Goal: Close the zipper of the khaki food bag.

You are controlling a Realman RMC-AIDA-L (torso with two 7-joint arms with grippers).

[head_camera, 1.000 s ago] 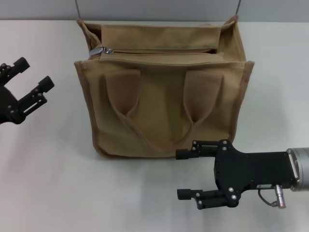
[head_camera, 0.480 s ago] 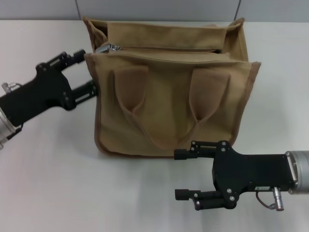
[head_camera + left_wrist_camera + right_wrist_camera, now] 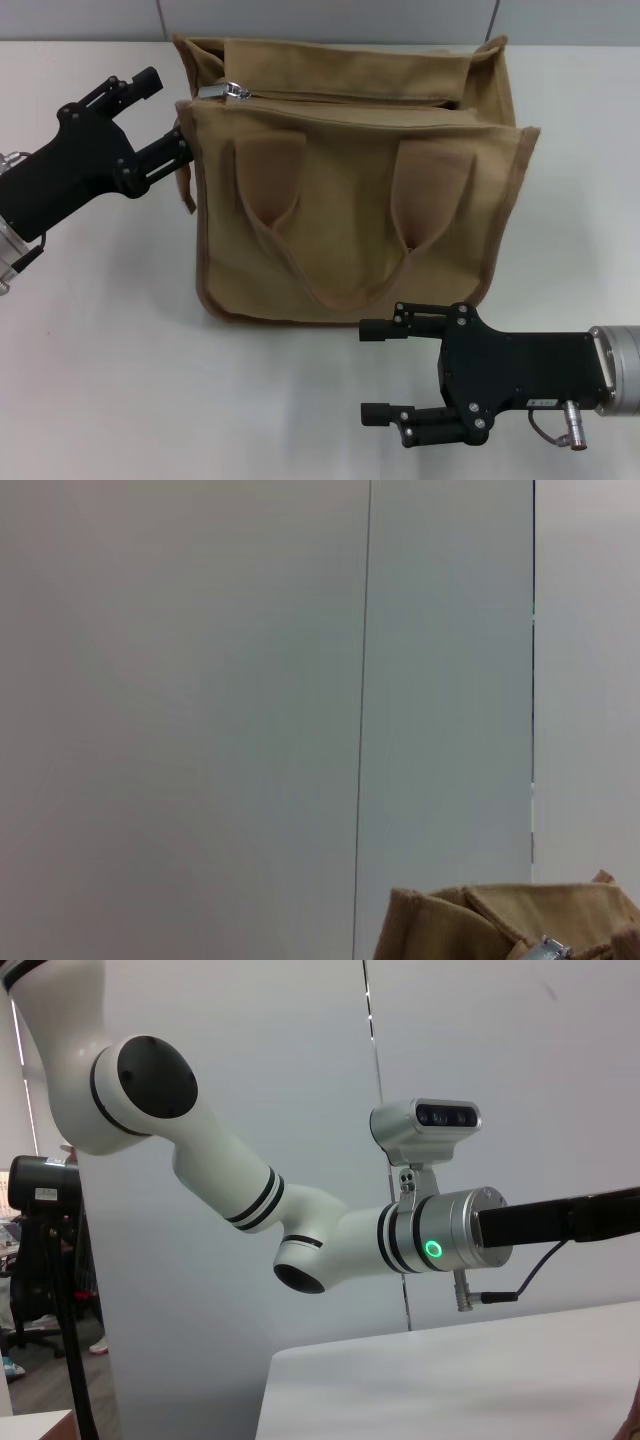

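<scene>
The khaki food bag [image 3: 350,190] stands upright on the white worktop [image 3: 100,350], set toward the far edge and roughly central between the left and right edges. One looped handle hangs flat against the near face. The zipper [image 3: 340,97] runs along the bag's top; its silver pull tab [image 3: 224,91] sits at the end nearest the worktop's left edge, and the top edges lie close together along the rest of its length.

The left gripper [image 3: 160,115] is at the bag's upper left corner. Its fingers are spread apart: one finger [image 3: 135,85] points toward the far edge, short of the pull tab, while the other [image 3: 165,150] touches or nearly touches the bag's left side panel. Nothing is held between them. In the left wrist view, only the bag's top corner [image 3: 480,920] and the pull tab [image 3: 548,948] are visible.

The right gripper [image 3: 385,370] hovers near the worktop's near edge, just in front of the bag's lower right corner, fingers apart and holding nothing.
</scene>
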